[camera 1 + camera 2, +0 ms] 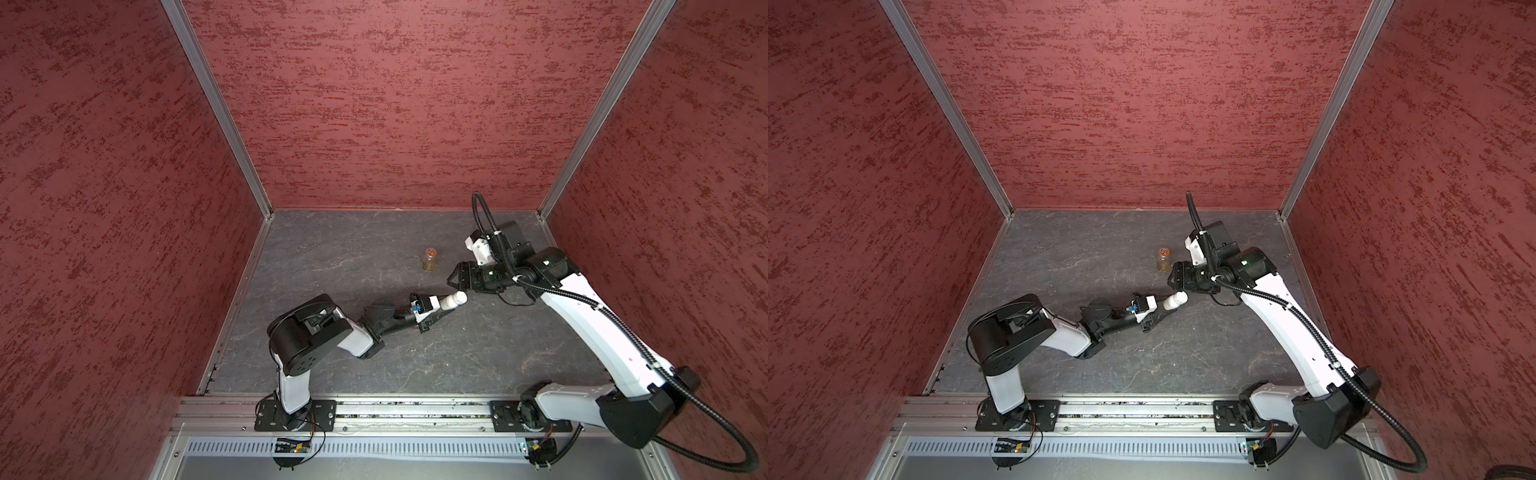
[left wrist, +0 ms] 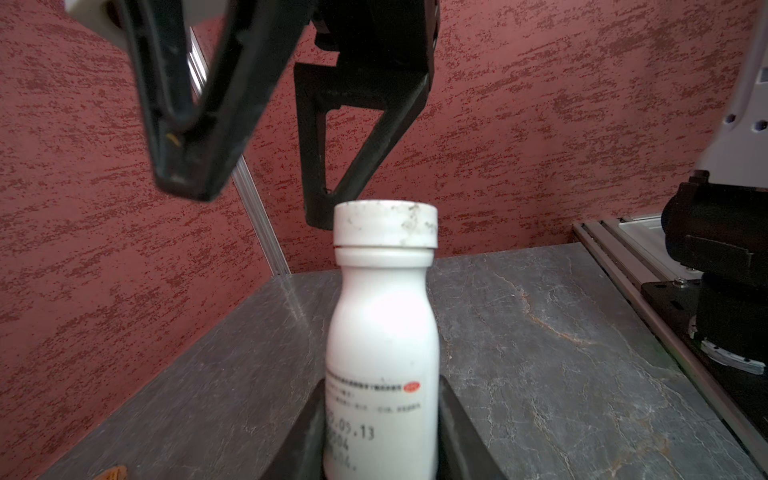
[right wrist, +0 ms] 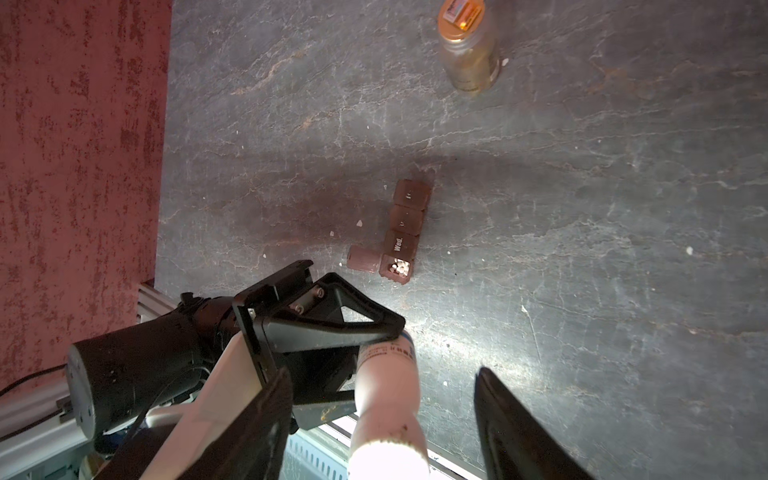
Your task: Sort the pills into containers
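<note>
Visibly, brown containers (image 3: 405, 232) marked "Wed."; end compartment open, holding pills (image 3: 400, 266); left claw (image 1: 442, 307) grips white bottle (image 2: 382, 332); right claw (image 1: 452, 279) spread, released.

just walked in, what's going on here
The left tool holds a white bottle, cap still on. The right tool is open at that cap, not gripping it. On the table, the containers strip has one end compartment open with white pills inside; an amber bottle stands apart.

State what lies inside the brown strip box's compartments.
Small white pills lie in the open end compartment. The other lids are shut, hiding their contents.
</note>
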Robot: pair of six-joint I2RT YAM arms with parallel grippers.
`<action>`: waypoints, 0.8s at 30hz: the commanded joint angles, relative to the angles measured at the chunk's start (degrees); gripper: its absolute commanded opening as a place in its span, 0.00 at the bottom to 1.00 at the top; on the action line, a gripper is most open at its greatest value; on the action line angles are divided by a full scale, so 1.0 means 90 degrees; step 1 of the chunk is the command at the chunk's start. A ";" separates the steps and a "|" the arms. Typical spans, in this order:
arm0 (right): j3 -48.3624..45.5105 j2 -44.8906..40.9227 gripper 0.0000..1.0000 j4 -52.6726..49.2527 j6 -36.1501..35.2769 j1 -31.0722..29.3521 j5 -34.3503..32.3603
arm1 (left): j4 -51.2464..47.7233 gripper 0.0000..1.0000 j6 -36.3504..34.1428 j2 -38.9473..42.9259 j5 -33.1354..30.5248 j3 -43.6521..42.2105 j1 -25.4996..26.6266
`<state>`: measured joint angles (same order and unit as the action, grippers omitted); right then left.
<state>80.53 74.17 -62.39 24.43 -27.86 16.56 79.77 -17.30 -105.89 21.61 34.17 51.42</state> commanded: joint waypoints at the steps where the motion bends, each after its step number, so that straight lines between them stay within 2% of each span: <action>1: 0.0098 -0.0012 0.67 -0.0008 -0.0253 -0.0039 0.0356 | 0.0131 0.00 0.0097 -0.0197 -0.0086 0.0033 -0.0042; 10: 0.0093 0.0076 0.61 -0.0262 -0.0312 -0.0127 0.0594 | 0.0131 0.00 0.0066 -0.0285 -0.0262 0.0138 -0.0049; 24: 0.0233 0.0214 0.67 -0.0148 -0.0458 -0.0157 0.0156 | 0.0131 0.00 0.0077 -0.0284 -0.0184 0.0128 -0.0077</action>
<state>80.60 75.83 -63.88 21.85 -28.84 19.90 79.33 -17.19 -107.81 19.81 34.46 51.03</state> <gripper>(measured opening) 0.667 0.364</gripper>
